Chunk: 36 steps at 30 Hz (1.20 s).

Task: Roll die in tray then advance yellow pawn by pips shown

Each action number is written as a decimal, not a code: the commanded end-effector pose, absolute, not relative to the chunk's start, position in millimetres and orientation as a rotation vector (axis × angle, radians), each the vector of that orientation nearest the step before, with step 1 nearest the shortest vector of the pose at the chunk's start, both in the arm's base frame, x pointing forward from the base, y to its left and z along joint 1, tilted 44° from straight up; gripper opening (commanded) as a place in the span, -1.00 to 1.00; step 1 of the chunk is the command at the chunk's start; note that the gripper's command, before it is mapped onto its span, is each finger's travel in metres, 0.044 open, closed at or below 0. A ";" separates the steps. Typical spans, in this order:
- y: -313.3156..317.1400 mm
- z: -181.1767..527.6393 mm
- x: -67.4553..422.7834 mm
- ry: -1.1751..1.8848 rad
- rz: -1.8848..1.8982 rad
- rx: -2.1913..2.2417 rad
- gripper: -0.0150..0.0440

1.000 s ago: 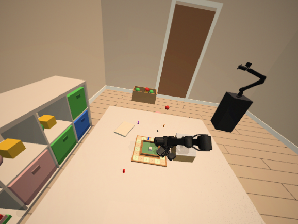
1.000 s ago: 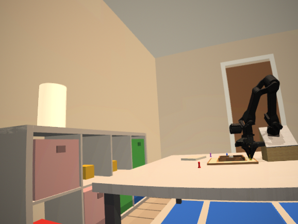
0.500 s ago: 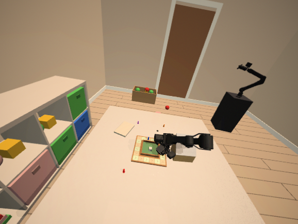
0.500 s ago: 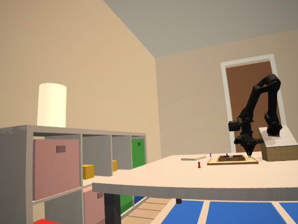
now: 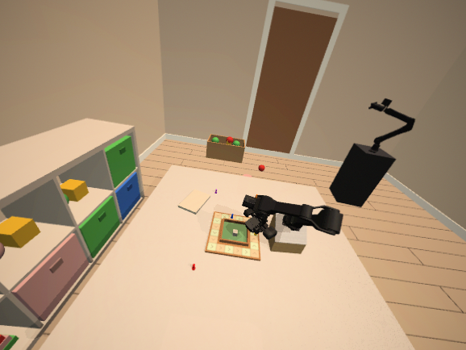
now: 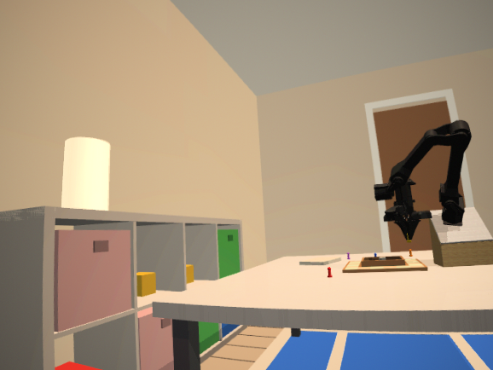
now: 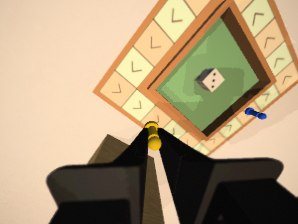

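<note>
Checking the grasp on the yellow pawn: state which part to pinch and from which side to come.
Pinch the narrow stem just under the round head, coming straight down from above. The yellow pawn is a slim upright peg, and the gripper already holds it that way above the board.

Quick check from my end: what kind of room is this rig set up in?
Most likely a child's playroom. A cubby shelf with coloured drawers stands beside the table, a box of balls sits on the wooden floor by the door, and a game board with pawns lies under the claw.
</note>
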State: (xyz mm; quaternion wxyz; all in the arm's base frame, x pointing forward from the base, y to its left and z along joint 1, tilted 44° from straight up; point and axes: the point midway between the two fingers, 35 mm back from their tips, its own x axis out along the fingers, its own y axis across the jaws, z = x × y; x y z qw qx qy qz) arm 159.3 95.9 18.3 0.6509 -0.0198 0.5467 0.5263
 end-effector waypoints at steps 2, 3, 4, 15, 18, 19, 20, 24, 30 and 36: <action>79.0 41.3 159.9 1.232 1.205 -0.047 -0.49; 76.2 45.6 159.4 1.230 1.207 -0.045 -0.49; 73.5 49.9 158.7 1.229 1.209 -0.042 -0.49; 63.9 42.3 162.9 1.316 1.114 0.073 -0.49; 60.1 32.6 165.9 1.373 1.044 0.147 -0.49; 58.8 29.4 166.7 1.391 1.021 0.172 -0.49; 57.6 26.0 167.4 1.408 1.000 0.195 -0.49; 53.0 13.4 169.4 1.467 0.920 0.280 -0.49; 46.5 -5.1 170.7 1.550 0.792 0.410 -0.49; 40.8 -21.1 170.3 1.628 0.640 0.552 -0.49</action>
